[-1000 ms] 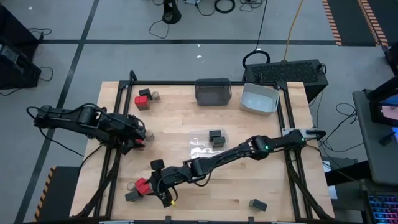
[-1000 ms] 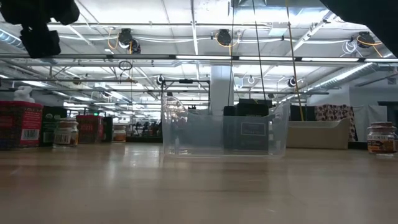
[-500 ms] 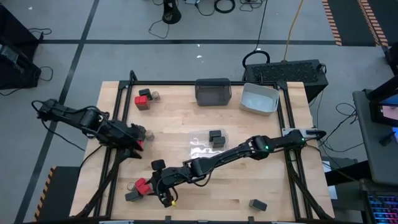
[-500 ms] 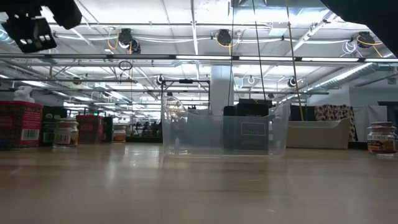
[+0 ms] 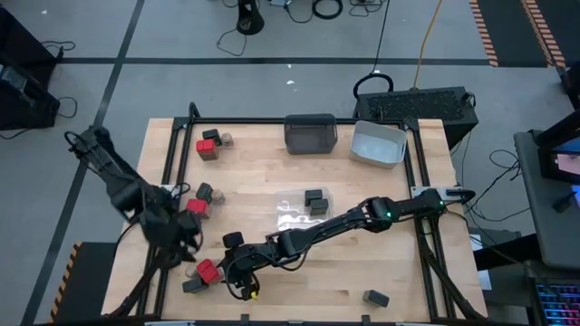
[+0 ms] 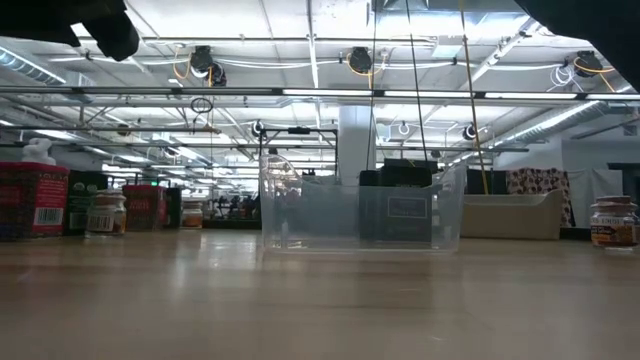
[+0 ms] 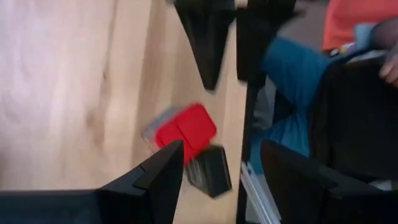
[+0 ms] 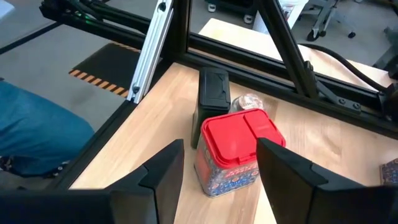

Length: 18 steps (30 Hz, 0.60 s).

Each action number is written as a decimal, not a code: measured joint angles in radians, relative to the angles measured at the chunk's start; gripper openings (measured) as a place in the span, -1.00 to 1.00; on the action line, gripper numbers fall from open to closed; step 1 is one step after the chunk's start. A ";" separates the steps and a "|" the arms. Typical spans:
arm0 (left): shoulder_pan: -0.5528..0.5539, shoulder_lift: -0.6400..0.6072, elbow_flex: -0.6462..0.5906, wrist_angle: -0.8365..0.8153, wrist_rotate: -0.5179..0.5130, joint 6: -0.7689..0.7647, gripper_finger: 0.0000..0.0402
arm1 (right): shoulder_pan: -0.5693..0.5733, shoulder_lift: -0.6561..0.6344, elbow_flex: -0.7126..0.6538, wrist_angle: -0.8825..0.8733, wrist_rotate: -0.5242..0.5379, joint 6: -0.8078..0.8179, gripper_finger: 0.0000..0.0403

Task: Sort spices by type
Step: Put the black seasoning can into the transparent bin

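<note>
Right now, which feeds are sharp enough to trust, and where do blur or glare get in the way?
Left wrist view: motion-smeared, the red-topped box soft-edged. Right wrist view: crisp on the red-topped box between the right pincer fingers. High view: evenly lit, the left arm slightly blurred. Low view: bright ceiling lights, sheen on the table, the clear bin readable.

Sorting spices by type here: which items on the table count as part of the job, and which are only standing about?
Part of the job:
- red-topped box ahead of the right gripper
- dark box and small jar behind it
- red and dark pair at the far left
- two dark boxes in the clear bin
- lone dark box
- dark grey bin
- light grey bin

Standing about:
- nothing
</note>
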 joint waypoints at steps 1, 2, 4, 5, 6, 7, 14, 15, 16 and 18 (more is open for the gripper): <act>-0.032 0.025 0.001 -0.001 0.000 -0.036 0.08 | 0.000 0.000 0.000 -0.002 0.000 -0.002 -0.09; -0.062 0.052 0.001 -0.008 0.000 -0.074 0.08 | 0.000 0.000 0.000 -0.004 0.000 -0.002 -0.09; -0.113 0.109 0.001 -0.011 0.001 -0.142 0.08 | 0.000 0.000 0.000 -0.005 0.000 -0.002 -0.09; -0.133 0.136 0.001 -0.008 0.006 -0.161 0.08 | -0.001 0.000 0.000 -0.005 0.000 -0.003 -0.09; -0.149 0.157 0.001 -0.005 0.010 -0.180 0.08 | -0.002 0.000 0.000 -0.005 0.000 -0.003 -0.09; -0.161 0.178 0.001 -0.001 0.011 -0.198 0.08 | -0.003 0.000 0.000 -0.005 0.000 -0.003 -0.09; -0.227 0.279 0.036 0.001 0.023 -0.322 0.08 | -0.014 -0.002 0.000 -0.005 0.002 0.019 -0.09; -0.234 0.293 0.037 0.000 0.024 -0.336 0.08 | -0.014 -0.002 0.000 -0.005 0.002 0.021 -0.09; -0.239 0.308 0.039 0.000 0.025 -0.348 0.08 | -0.013 -0.002 0.000 -0.005 0.002 0.021 -0.09; -0.246 0.335 0.043 0.004 0.024 -0.361 0.08 | -0.013 -0.002 0.000 -0.005 0.001 0.021 -0.09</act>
